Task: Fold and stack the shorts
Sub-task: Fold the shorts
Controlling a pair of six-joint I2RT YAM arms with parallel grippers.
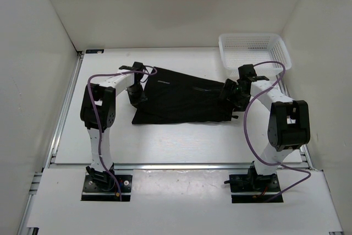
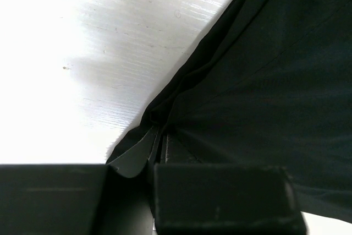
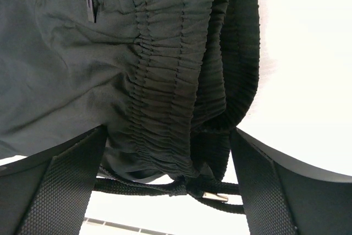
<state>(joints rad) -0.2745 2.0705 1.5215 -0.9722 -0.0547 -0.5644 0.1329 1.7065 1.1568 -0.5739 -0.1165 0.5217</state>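
The black shorts (image 1: 179,100) lie spread across the middle of the table, with the leg hems to the left and the gathered waistband to the right. My left gripper (image 1: 136,85) is at the shorts' left edge. In the left wrist view it (image 2: 157,144) is shut on a pinched fold of the shorts' hem (image 2: 247,81). My right gripper (image 1: 231,93) is at the waistband end. In the right wrist view its fingers (image 3: 66,185) stand wide apart, and the elastic waistband (image 3: 176,92) and the drawstring (image 3: 165,186) lie between them.
A white mesh basket (image 1: 254,50) stands at the back right, just behind the right arm. White walls close in the table on the left, back and right. Metal rails run along the table's left and near edges.
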